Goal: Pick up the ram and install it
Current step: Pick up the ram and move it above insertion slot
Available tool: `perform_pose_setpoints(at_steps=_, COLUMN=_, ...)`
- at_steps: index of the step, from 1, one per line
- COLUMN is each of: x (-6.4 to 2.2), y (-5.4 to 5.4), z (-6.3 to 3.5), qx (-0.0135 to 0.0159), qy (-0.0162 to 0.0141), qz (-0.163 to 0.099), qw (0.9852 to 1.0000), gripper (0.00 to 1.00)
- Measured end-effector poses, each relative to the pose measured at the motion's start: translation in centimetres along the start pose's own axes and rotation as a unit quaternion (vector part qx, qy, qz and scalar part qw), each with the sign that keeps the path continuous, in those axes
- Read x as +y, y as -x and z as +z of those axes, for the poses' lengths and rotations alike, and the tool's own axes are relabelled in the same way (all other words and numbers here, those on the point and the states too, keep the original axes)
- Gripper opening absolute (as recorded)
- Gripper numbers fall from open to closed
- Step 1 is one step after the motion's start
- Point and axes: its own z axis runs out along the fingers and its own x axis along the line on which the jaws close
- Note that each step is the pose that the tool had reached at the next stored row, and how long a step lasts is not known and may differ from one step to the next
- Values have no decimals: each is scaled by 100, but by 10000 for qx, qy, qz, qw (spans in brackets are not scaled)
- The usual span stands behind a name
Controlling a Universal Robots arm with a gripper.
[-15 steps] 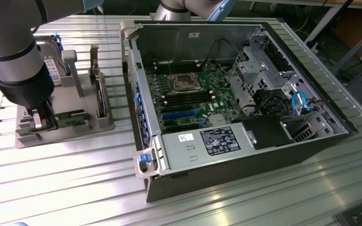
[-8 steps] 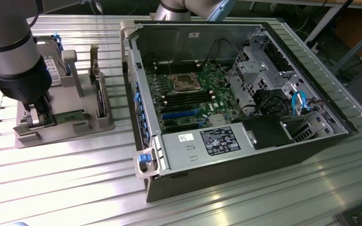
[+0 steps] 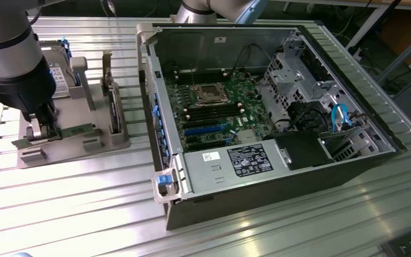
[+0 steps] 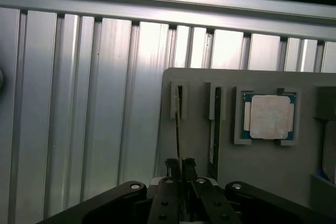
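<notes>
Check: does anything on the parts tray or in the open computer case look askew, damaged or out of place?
Nothing stands out. The ram in the gripper is lifted out of its slot, the second ram stick stands edge-up in its tray slot, the CPU sits square in its pocket, and the computer case looks orderly.

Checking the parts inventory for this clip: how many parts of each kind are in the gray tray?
RAM: 2
CPU: 1
Hard drive: 1
Expansion card: 1
Total: 5
</notes>
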Motion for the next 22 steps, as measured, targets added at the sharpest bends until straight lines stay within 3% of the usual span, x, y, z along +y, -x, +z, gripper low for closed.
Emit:
perform_pose_setpoints(at_steps=5, x=1, y=-1, z=-89, qx=0, qy=0, qz=0, qw=10000, gripper=14)
perform_pose_setpoints(at_steps=9, x=6, y=-3, z=-329, qx=0, qy=0, qz=0, qw=10000, gripper=14)
perform_pose_setpoints(at_steps=16, x=8, y=-4, z=-492, qx=0, qy=0, qz=0, qw=10000, gripper=14)
perform_pose_setpoints(at_steps=19, x=10, y=-5, z=-628, qx=0, qy=0, qz=0, qw=10000, gripper=14)
perform_pose_setpoints(at_steps=22, x=11, y=-5, z=-668, qx=0, qy=0, qz=20, qw=10000, gripper=14)
